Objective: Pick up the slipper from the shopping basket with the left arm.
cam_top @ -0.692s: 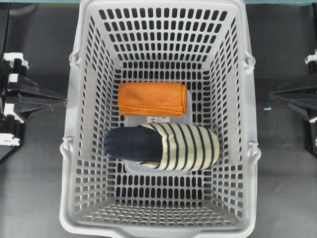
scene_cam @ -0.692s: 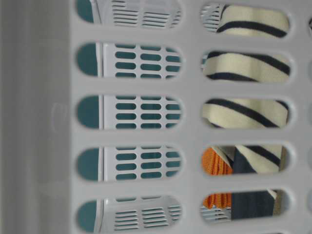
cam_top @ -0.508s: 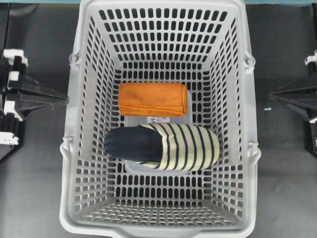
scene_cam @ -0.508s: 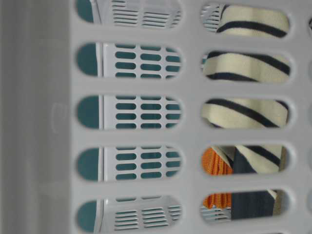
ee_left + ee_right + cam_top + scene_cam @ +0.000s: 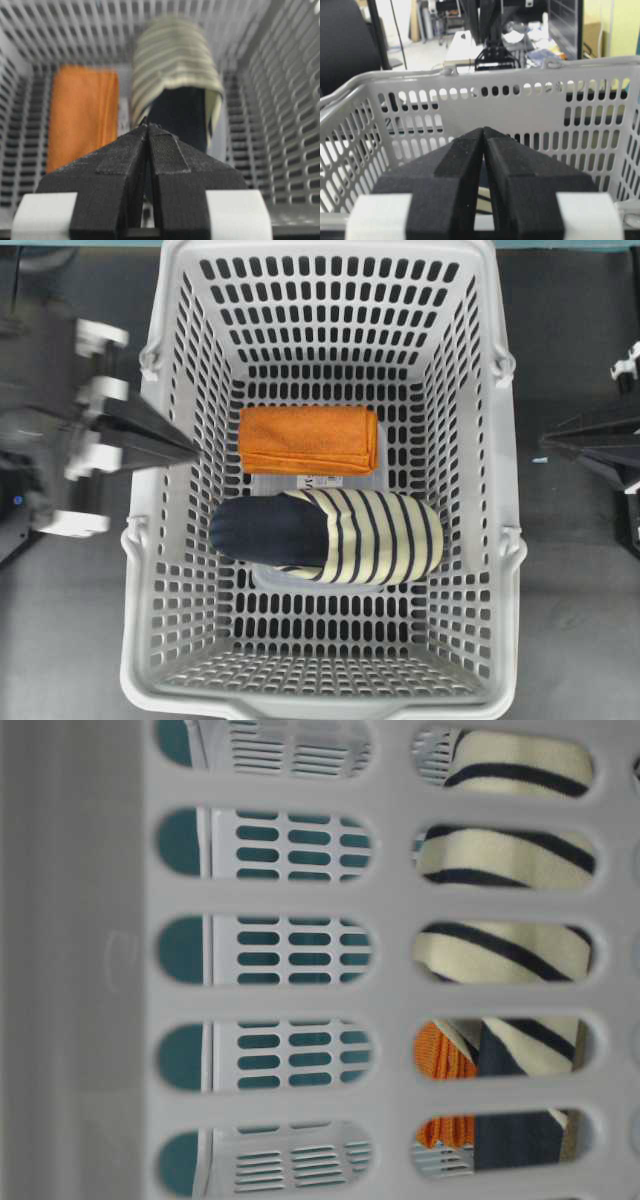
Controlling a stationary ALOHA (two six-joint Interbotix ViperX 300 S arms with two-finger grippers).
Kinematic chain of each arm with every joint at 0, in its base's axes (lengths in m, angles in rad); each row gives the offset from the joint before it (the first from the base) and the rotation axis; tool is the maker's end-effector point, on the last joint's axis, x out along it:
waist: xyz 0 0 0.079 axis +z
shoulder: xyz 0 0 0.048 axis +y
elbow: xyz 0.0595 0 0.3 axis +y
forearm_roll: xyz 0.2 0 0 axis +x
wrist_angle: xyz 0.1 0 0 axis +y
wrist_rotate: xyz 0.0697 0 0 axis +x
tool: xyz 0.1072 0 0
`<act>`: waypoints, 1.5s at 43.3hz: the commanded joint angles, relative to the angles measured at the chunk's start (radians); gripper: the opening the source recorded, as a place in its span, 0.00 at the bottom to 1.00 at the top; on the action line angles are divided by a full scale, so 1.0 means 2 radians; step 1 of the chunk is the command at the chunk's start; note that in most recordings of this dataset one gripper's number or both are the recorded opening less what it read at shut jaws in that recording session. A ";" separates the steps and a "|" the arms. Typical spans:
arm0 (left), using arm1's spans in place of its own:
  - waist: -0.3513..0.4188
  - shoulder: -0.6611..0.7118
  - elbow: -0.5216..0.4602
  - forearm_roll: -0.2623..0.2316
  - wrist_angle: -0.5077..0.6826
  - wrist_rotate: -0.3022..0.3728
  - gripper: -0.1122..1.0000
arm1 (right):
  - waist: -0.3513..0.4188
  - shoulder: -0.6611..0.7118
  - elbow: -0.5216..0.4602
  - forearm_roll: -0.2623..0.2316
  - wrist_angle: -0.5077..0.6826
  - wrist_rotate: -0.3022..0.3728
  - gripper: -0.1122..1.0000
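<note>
The slipper (image 5: 330, 535), cream with navy stripes and a dark navy insole, lies on the floor of the light-grey shopping basket (image 5: 140, 540), toe to the right. It also shows in the left wrist view (image 5: 175, 65) and through the wall slots in the table-level view (image 5: 500, 855). My left gripper (image 5: 193, 451) is shut and empty, its tip over the basket's left rim, above and left of the slipper's heel; in its own view (image 5: 148, 125) the tips meet. My right gripper (image 5: 546, 445) is shut and empty, outside the basket's right wall (image 5: 530, 100).
A folded orange cloth (image 5: 308, 440) lies just behind the slipper on the basket floor, also seen in the left wrist view (image 5: 82, 115). The basket's tall lattice walls enclose both. Dark table (image 5: 580, 620) surrounds the basket.
My left arm has swung right, from beside the basket to over its left rim, blurred with motion. The right arm, slipper and cloth have not moved.
</note>
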 commanded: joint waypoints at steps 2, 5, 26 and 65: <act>-0.004 0.060 -0.068 0.002 0.053 -0.001 0.10 | 0.001 0.004 -0.006 0.002 0.003 0.002 0.10; -0.006 0.090 -0.094 0.002 0.075 -0.002 0.10 | 0.000 0.003 -0.006 0.002 0.003 0.005 0.10; -0.022 0.278 -0.244 0.002 0.166 -0.004 0.20 | 0.001 0.002 -0.004 0.002 0.004 0.008 0.10; -0.038 0.408 -0.269 0.002 0.188 -0.031 0.91 | 0.008 0.002 0.003 0.002 0.004 0.008 0.10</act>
